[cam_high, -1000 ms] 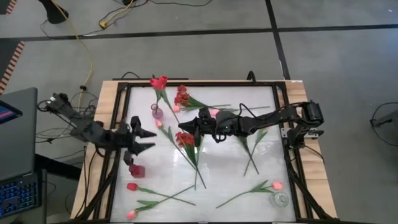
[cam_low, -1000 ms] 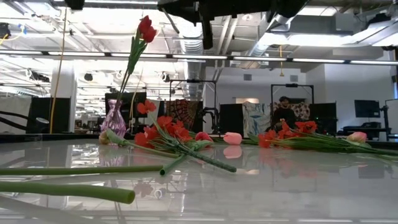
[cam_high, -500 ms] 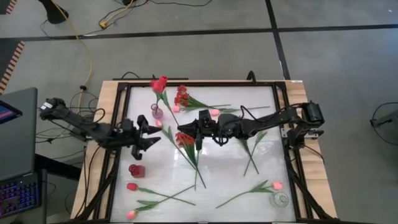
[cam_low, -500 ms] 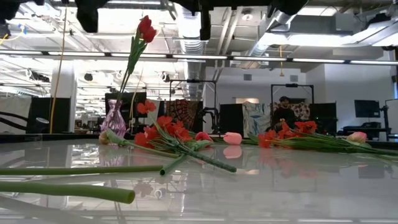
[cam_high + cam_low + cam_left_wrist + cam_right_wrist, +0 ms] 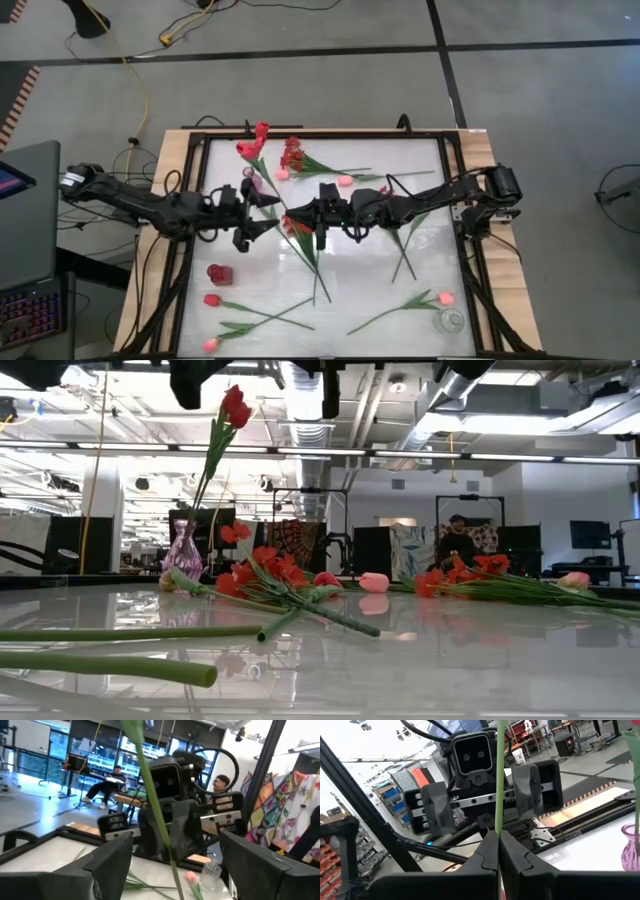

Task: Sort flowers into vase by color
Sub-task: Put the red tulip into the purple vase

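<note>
Between the open left claw (image 5: 262, 213): the right claw's (image 5: 303, 222) stem (image 5: 499, 775).

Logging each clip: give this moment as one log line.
right pincer: shut on green stem | left pincer: open around stem | stage: handover

we see a grey floor (image 5: 300, 90) crossed by dark lines, a yellow cable (image 5: 135, 70) trailing over it. beyond the table, long ceiling lights (image 5: 400, 456) glow, pipes (image 5: 310, 420) run overhead, and a person (image 5: 458, 545) sits far back among dark screens (image 5: 590, 535).
</note>
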